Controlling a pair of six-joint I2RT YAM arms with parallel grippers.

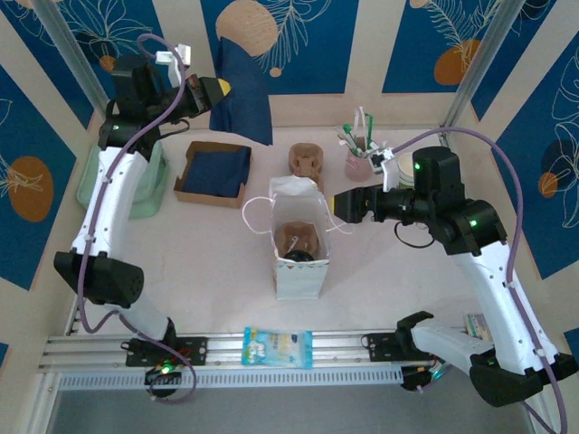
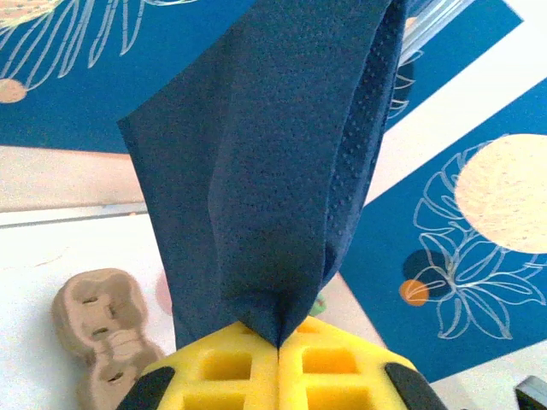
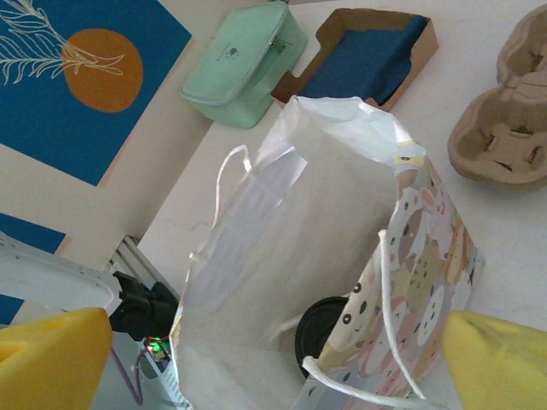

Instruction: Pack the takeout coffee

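We note the top view overlooks the whole table [image 1: 208, 262]; both close wrist views share its pulp cup carrier [image 3: 500, 128].

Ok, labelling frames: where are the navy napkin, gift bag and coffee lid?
navy napkin [image 2: 273, 171], left wrist view, middle
gift bag [image 3: 256, 256], right wrist view, white side
coffee lid [image 3: 323, 333], right wrist view, rim

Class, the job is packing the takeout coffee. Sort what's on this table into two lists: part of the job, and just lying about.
Part of the job: takeout coffee, black lid showing inside the bag; navy napkin pinched in the left gripper, probably next in.

Lying about: spare cup carrier; pink cup of stirrers; napkin box; mint case; snack packet.
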